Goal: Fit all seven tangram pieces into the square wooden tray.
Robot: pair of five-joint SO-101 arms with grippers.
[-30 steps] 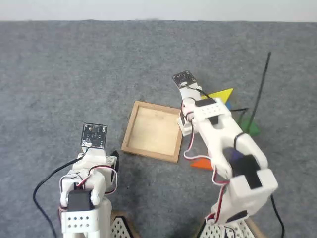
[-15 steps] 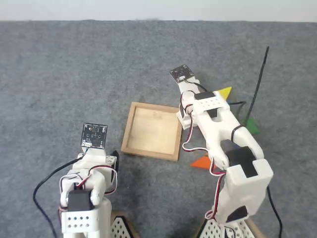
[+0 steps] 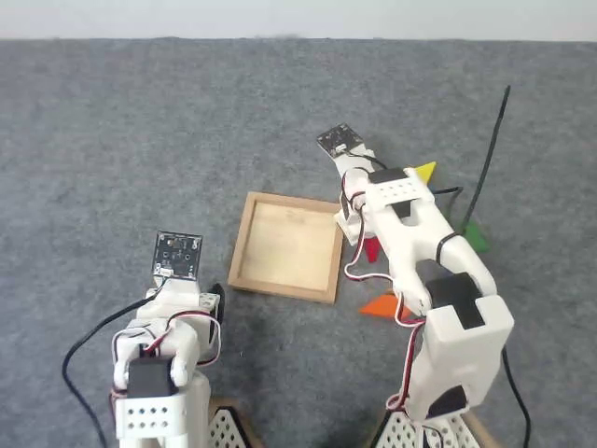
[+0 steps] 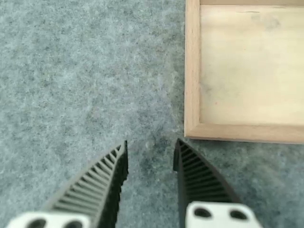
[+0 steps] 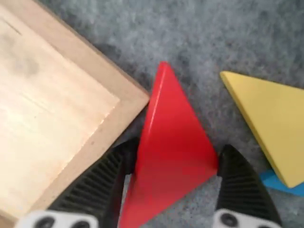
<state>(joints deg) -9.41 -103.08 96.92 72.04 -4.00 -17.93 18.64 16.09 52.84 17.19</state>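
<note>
Grey carpet [image 3: 140, 140] is covering the whole table, and two white arms are standing side by side at its near edge. The right arm [image 3: 410, 243] is stretching out over the far right side. The left arm [image 3: 168, 345] is sitting folded near its base.

A square wooden tray [image 3: 242, 238] is lying between them with nothing showing on its floor. Its right rim is sitting just under the right arm's wrist.

The loose pieces are lying to the right of the tray: a yellow triangle [image 3: 424, 173] farthest out, a green piece [image 3: 476, 238] beside the arm, and an orange piece [image 3: 382, 305] nearest the robot.

In the right wrist view, the right gripper [image 5: 175, 156] is pinching a red triangle [image 5: 171, 152], with one black finger [image 5: 107, 178] pressing on each slanted side. The triangle's point is reaching forward, away from the pincer, and passing just beside a corner of the tray's rim [image 5: 95, 64]. The yellow triangle [image 5: 266, 123] is lying near its other side, apart from it.

In the high view the red triangle [image 3: 371, 248] is showing just outside the right rim. So the tray is lying to the pincer's left, and the coming move is likely a short carry over that rim. The right arm is the nearer one.

The left gripper [image 4: 149, 156] is spread and holding nothing, above carpet just beside another tray corner [image 4: 191, 71].
</note>
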